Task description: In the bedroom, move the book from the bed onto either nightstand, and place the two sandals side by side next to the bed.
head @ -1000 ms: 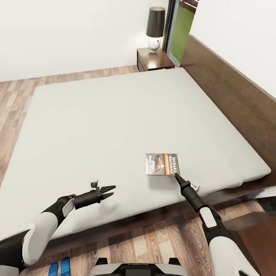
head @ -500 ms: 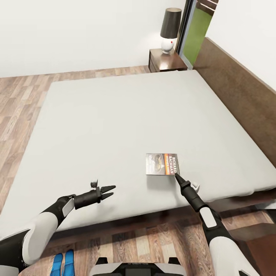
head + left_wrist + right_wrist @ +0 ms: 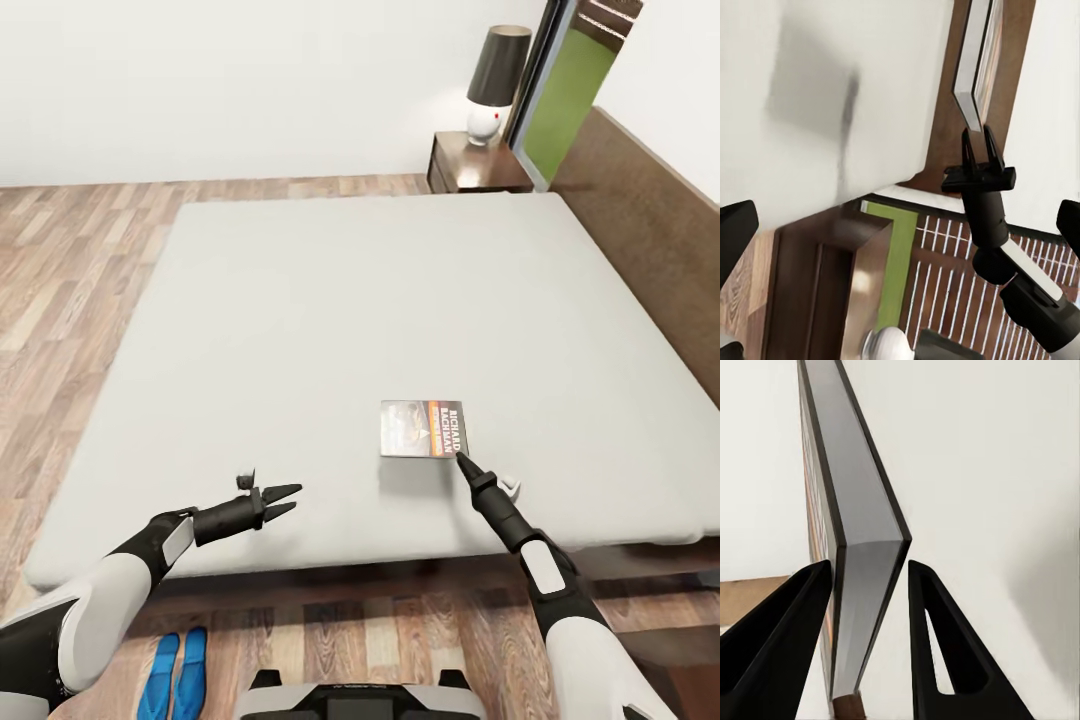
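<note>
While the book [image 3: 424, 428] is pinched at its corner between the right gripper's [image 3: 461, 458] jaws above the bed [image 3: 300, 300], the nightstand [image 3: 478, 168] awaits; the left gripper [image 3: 283, 500] is open and empty, and the sandals [image 3: 177, 672] already lie paired bedside.

The head view's right edge cuts off the headboard [image 3: 650, 210], and its top edge the window [image 3: 570, 90]. The nightstand [image 3: 478, 168] is partly hidden behind the bed [image 3: 330, 300]. The smaller lettering on the book [image 3: 423, 428] is too small to read. The head view's bottom edge crops the sandals [image 3: 175, 672]. In the right wrist view, the book [image 3: 859, 585] is cut off at the picture's edges, and its cover is seen edge-on, illegible. The right claw [image 3: 462, 461] tips merge at the book's near corner; contact cannot be told.
</note>
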